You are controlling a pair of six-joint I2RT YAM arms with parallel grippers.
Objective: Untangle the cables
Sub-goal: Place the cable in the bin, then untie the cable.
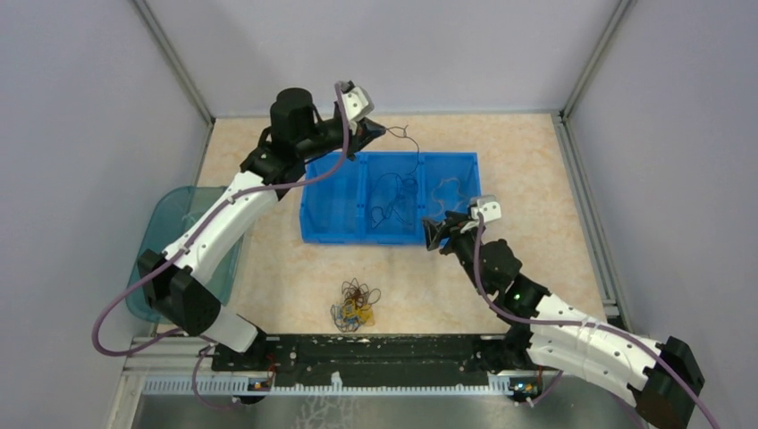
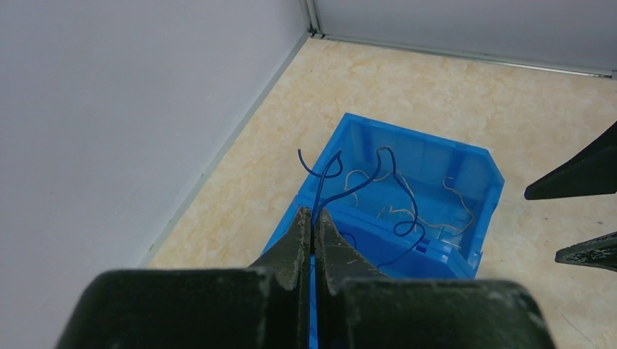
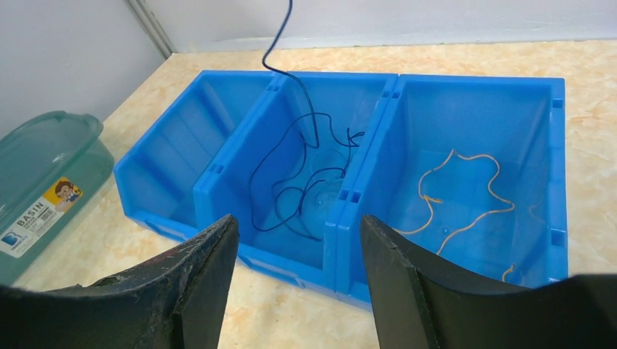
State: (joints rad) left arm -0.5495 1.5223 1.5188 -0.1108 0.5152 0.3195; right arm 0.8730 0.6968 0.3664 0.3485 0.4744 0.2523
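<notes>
Left gripper (image 2: 314, 217) lifts a blue wire (image 2: 319, 193) over the bin (image 1: 357, 239).
Its jaws are pinched on the wire, whose tail hangs into the middle compartment. The right gripper (image 1: 435, 234) is wide, empty, at the bin's near edge. Orange wires (image 3: 458, 193) lie in the right compartment; a tangle (image 1: 356, 306) lies on the table.

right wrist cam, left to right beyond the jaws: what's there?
teal basin → empty bin compartment → middle compartment with dark blue cables → right compartment with orange cables
</notes>
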